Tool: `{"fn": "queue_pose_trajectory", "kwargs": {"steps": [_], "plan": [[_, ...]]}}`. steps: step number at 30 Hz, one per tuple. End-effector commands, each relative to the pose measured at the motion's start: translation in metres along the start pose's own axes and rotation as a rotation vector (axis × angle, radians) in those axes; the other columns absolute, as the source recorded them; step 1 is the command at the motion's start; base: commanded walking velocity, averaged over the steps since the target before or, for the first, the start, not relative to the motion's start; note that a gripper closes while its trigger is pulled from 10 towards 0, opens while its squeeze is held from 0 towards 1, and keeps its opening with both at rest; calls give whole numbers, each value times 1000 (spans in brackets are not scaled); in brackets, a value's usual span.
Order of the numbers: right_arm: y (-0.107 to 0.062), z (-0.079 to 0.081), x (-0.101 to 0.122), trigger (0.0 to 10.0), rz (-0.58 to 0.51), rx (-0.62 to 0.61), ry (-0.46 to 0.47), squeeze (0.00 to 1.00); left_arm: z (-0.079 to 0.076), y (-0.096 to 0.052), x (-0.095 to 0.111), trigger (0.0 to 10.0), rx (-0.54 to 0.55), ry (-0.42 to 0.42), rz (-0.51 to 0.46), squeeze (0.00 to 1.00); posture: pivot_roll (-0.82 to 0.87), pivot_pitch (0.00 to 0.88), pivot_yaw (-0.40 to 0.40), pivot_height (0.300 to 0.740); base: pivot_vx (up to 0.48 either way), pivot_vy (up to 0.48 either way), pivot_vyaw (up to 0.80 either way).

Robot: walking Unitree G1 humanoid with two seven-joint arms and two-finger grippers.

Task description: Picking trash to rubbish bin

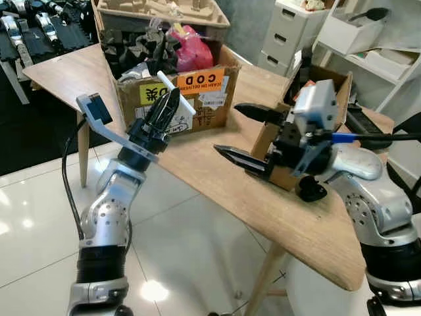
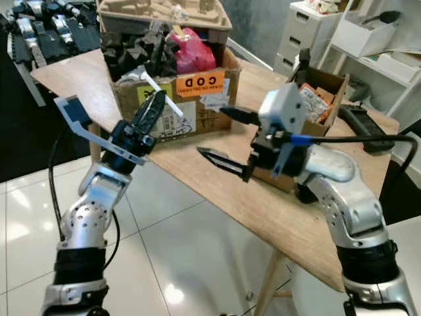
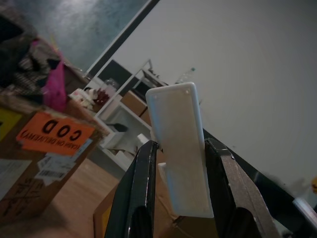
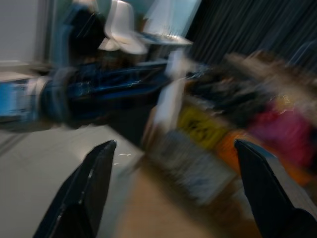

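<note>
My left gripper (image 1: 170, 99) is shut on a flat white plastic strip (image 1: 176, 93), held up in front of the cardboard box (image 1: 197, 92) with the orange COD label. The strip (image 3: 179, 148) shows clamped between both black fingers (image 3: 141, 193) in the left wrist view. The box, on the wooden table (image 1: 217, 171), is stuffed with black packing, a pink bag (image 1: 191, 47) and a pulp tray. My right gripper (image 1: 238, 130) stands open over the table to the right of the box, with nothing between its fingers (image 4: 89, 191).
A smaller open cardboard box (image 1: 316, 99) stands behind my right arm on the table. White drawers (image 1: 293, 33) and shelves (image 1: 375, 46) line the back right. Black items (image 1: 39, 26) lie at the back left. White tiled floor (image 1: 39, 224) spreads below the table edge.
</note>
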State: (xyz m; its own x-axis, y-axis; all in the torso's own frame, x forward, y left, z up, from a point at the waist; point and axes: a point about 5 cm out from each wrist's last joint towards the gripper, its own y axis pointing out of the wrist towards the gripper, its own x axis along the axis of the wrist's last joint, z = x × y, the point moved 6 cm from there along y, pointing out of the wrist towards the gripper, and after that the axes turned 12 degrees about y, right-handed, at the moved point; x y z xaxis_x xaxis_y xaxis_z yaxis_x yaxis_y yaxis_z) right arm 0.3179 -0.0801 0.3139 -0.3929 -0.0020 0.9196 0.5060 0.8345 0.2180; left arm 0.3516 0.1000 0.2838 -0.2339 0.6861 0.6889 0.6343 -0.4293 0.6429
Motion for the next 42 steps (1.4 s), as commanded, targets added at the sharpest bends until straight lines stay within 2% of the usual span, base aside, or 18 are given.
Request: {"fn": "queue_pose_trajectory", "kwargs": {"steps": [1,5,8,9,12,22,33,42], "plan": [[4,0,0,10000,-5,-20,-46,0,-1,4,-2,10000,3,-26,0,0,34,99,-29,740,0,0,0],[14,-6,-1,10000,-70,-104,-24,0,12,7,-7,10000,89,-1,26,0,32,99,-27,740,0,0,0],[17,-10,-5,10000,-81,-150,-27,0,17,8,-5,10000,122,-20,15,0,31,100,-27,740,0,0,0],[21,-9,-10,10000,-89,-161,11,0,21,9,-3,10000,144,-28,5,0,33,102,-28,740,0,0,0],[22,-6,-14,10000,-85,-154,25,0,22,9,-2,10000,149,-29,4,0,33,102,-28,740,0,0,0],[38,1,-56,10000,-63,-203,120,0,20,11,1,10000,156,-45,-7,0,40,111,-30,740,0,0,0],[43,-2,-61,10000,-96,-232,165,0,16,12,1,10000,143,-48,-2,0,48,113,-24,740,0,0,0],[55,2,-50,10000,-178,-200,212,0,11,13,-1,10000,126,-60,3,0,50,115,-21,740,0,0,0]]}}
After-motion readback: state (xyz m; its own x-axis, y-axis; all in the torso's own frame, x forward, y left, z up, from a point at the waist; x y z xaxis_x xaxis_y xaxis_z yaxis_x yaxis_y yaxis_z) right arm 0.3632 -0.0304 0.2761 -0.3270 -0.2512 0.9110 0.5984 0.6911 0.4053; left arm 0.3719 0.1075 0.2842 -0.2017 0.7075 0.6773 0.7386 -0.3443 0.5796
